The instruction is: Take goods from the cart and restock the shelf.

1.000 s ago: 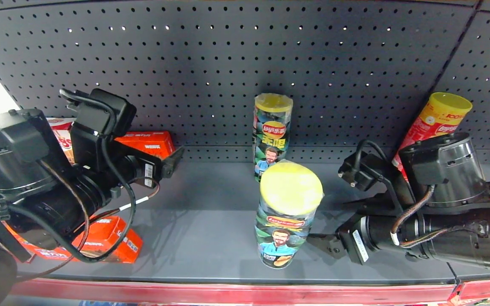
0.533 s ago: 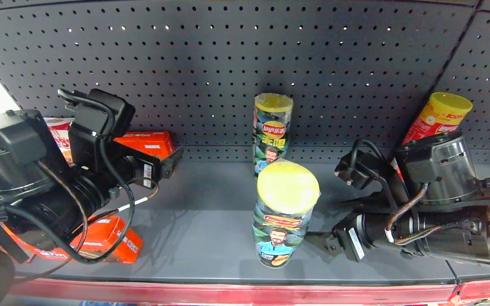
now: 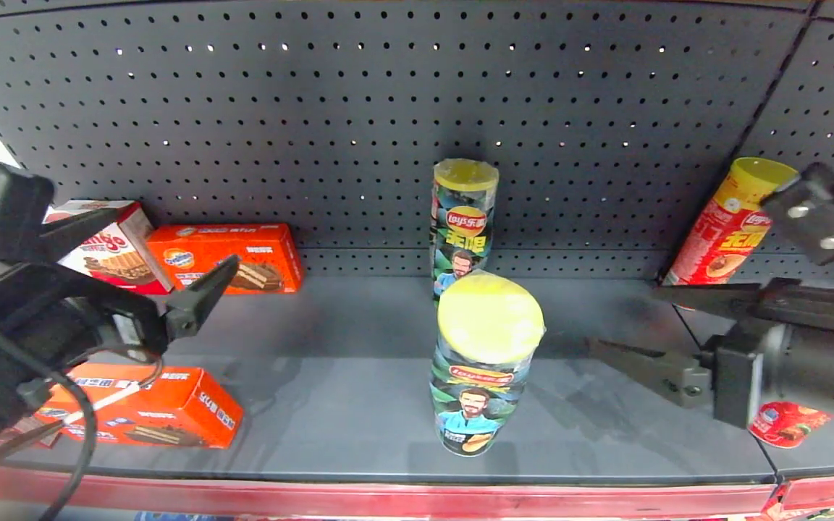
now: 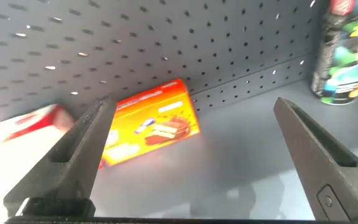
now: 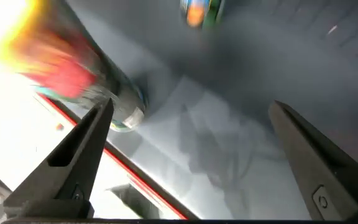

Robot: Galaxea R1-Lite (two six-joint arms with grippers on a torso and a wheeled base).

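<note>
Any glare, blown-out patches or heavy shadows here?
Head view: light pinpricks through pegboard holes, a blown-out patch at the left edge, soft shadows on the shelf right of the front can. Left wrist view: the white box glares. Right wrist view: white washout beside the front can.

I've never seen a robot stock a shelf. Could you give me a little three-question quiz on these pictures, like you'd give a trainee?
1. Multiple choice: what stands directly behind the front chip can? A an orange box; B a matching chip can; C a bottle.
2. True or false: the red can at the right stands straight upright.
3. Fill in: both arms' jaws are ___ and hold nothing.

Key: 1 B. 2 True: its tilt is only the camera's perspective. 3 open.
</note>
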